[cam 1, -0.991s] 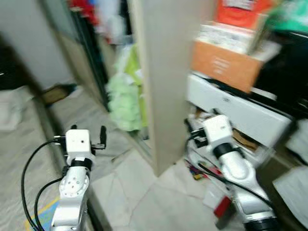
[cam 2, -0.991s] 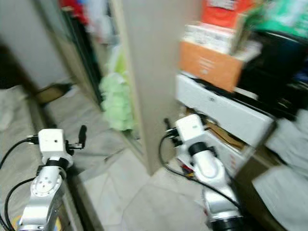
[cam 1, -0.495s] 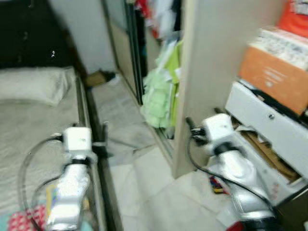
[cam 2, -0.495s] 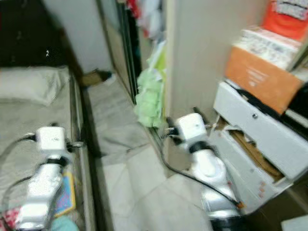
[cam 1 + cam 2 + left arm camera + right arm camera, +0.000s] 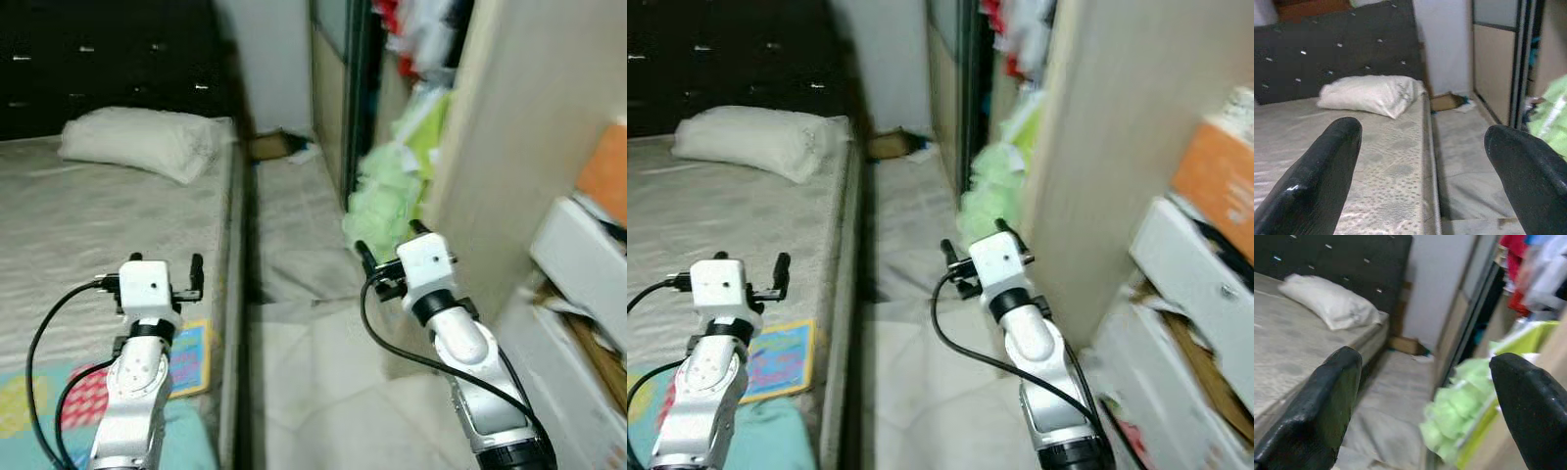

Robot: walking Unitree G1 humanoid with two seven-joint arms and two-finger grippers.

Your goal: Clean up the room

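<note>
A bedroom lies before me. My left gripper point(image 5: 165, 264) is open over the bed point(image 5: 88, 225), with nothing between its fingers point(image 5: 1312, 181). My right gripper point(image 5: 389, 242) is open and empty above the floor strip between the bed and the wardrobe. A white pillow point(image 5: 147, 142) lies at the head of the bed. A colourful book point(image 5: 191, 357) and a teal cloth point(image 5: 186, 441) rest near the bed's edge. A pale green fluffy bundle point(image 5: 387, 201) sits at the wardrobe's foot. A grey cloth point(image 5: 299, 264) is spread on the floor.
A beige wardrobe panel point(image 5: 509, 147) stands close on the right, with hanging clothes point(image 5: 421, 29) behind it. White drawers point(image 5: 583, 255) jut out at the far right. A small cardboard box point(image 5: 274, 145) lies at the far end of the narrow floor strip. A dark headboard point(image 5: 1342, 49) backs the bed.
The camera has swung left: the bed and pillow came into view and the shelves with boxes slid off to the right. Both arms keep the same pose, fingers apart.
</note>
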